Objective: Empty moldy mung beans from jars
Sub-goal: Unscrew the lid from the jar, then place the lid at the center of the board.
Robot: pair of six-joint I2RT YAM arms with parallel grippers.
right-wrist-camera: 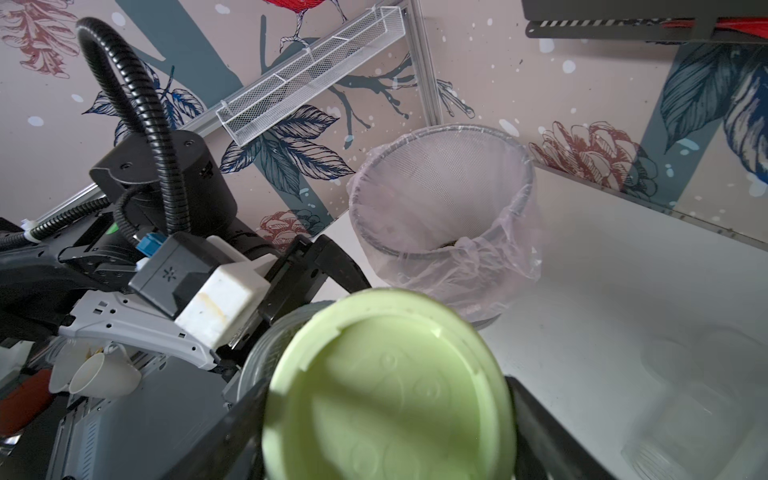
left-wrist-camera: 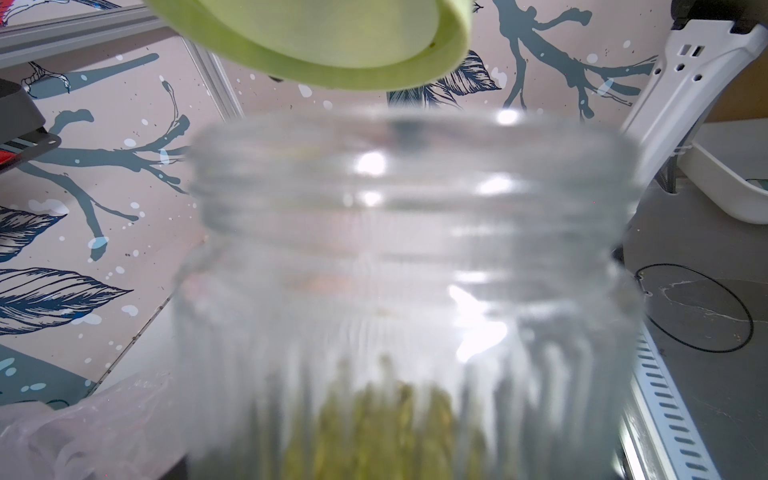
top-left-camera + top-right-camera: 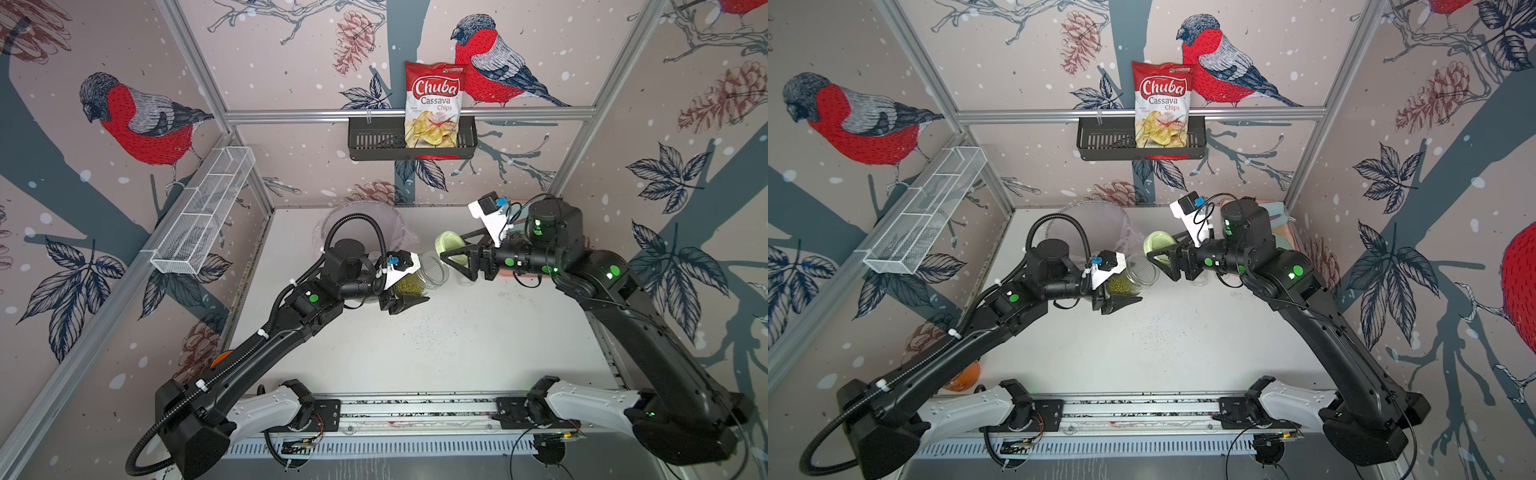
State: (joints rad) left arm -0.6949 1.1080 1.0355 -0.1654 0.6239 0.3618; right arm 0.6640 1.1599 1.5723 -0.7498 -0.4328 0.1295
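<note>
Mung beans (image 2: 386,419) sit low in the uncapped glass jar (image 3: 434,272), which is tilted and clamped in the left fingers (image 3: 409,302) above the worktop (image 3: 415,353), beside the lined bin (image 1: 436,195). The right fingers (image 1: 548,432) grip the pale green lid (image 1: 386,386). Risk: tipping the jar short of the bin would likely spill beans onto the worktop. Legible: "Chuba Cassava Chips" on the wall-basket bag (image 3: 434,104)

Left arm (image 3: 266,345) inward, left fingers (image 3: 405,304) gripping, right arm (image 3: 648,328) inward, right fingers (image 3: 457,250) gripping

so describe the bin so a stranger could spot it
Find the black wall basket holding the chips bag. Below it, at the table's far edge behind the left arm, stands a round wire-mesh bin. Only it is lined with pinkish plastic.
</note>
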